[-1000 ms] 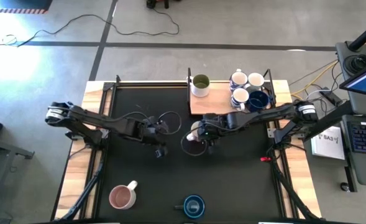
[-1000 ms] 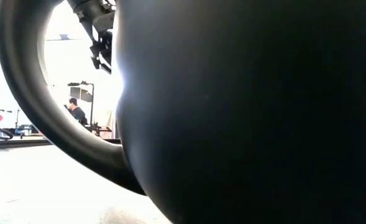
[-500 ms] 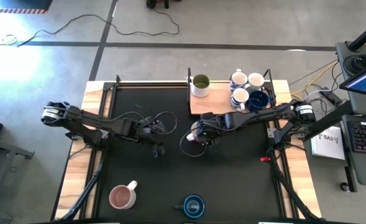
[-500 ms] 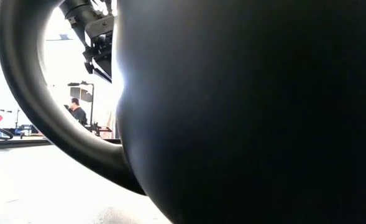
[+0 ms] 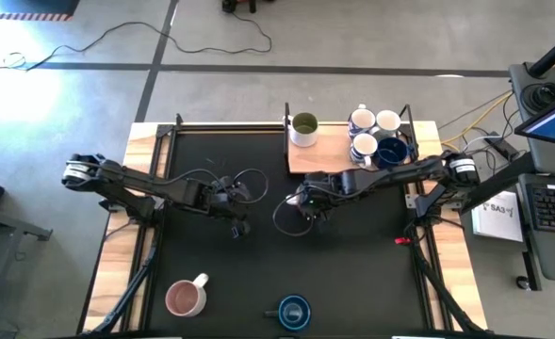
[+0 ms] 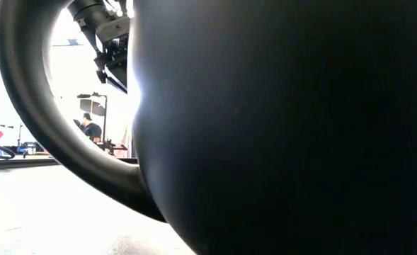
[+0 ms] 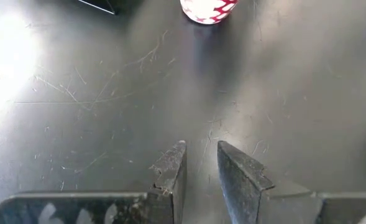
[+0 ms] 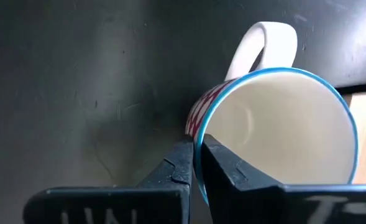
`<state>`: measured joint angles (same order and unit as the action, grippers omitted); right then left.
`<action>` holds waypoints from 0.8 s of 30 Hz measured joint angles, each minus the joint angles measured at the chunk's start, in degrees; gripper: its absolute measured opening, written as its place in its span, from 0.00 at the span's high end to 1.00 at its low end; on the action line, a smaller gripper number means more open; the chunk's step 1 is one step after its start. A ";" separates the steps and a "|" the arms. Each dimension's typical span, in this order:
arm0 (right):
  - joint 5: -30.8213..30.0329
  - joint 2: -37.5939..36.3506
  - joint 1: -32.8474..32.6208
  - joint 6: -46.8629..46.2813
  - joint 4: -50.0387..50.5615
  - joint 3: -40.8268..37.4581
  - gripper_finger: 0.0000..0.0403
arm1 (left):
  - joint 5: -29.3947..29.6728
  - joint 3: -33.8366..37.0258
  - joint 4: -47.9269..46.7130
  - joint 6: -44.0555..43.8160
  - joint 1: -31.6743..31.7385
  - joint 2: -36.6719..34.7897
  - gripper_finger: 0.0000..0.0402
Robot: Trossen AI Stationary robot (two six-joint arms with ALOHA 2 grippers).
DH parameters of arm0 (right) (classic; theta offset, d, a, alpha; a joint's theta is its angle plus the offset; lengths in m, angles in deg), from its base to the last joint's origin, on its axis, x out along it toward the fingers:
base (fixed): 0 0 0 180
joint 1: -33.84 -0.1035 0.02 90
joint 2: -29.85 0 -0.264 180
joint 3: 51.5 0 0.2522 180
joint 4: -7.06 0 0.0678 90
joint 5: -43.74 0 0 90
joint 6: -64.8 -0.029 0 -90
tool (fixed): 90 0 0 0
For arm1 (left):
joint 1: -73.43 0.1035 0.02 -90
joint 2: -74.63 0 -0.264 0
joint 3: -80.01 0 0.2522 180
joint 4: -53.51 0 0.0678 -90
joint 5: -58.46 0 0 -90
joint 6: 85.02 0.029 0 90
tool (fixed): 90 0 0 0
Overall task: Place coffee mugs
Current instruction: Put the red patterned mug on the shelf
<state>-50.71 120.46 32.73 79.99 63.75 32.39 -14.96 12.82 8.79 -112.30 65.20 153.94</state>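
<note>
**Rim pinch at mid-table — thin hold on a mug**

At mid-table, high view: the right gripper (image 5: 305,208) sits just below the wooden board (image 5: 301,162) and covers the mug it works on. On the board stand a green-lined mug (image 5: 303,127) and a cluster of four mugs (image 5: 375,137). A pink mug (image 5: 187,298) and a blue mug (image 5: 294,311) sit well apart at the near edge. The left gripper (image 5: 242,227) hangs over bare mat.

Low view: a dark mug (image 6: 279,127) fills almost the whole frame; a gripper (image 6: 112,60) shows through its handle, which arm I cannot tell.

Left wrist view: fingers (image 7: 170,177) part-open, holding nothing; a red-patterned mug (image 7: 209,9) lies farther off.

Right wrist view: fingers (image 8: 184,165) closed on the wall of a white, blue-rimmed mug (image 8: 276,130) — one inside, one outside, handle away.

Risks, as judged: the pinch is narrow and off to one side, so on lifting the mug may swing or slip on the glaze. The board is close and crowded; a tilted mug could knock the others.
</note>
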 joint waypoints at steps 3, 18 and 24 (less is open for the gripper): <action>0.01 -0.50 0.04 -4.71 1.11 0.22 0.97 | 0.00 0.00 -0.07 0.06 0.00 -0.24 0.82; 0.02 -0.86 6.72 -32.55 13.96 9.56 0.98 | -0.07 1.29 -0.47 1.49 0.00 -0.66 0.82; -0.28 -1.09 10.22 -36.54 19.31 10.69 0.97 | -0.07 3.34 -0.20 1.01 0.00 -2.51 0.82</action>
<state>-50.99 119.38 42.96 43.45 83.06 43.08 -15.03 16.16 8.59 -111.29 65.20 151.43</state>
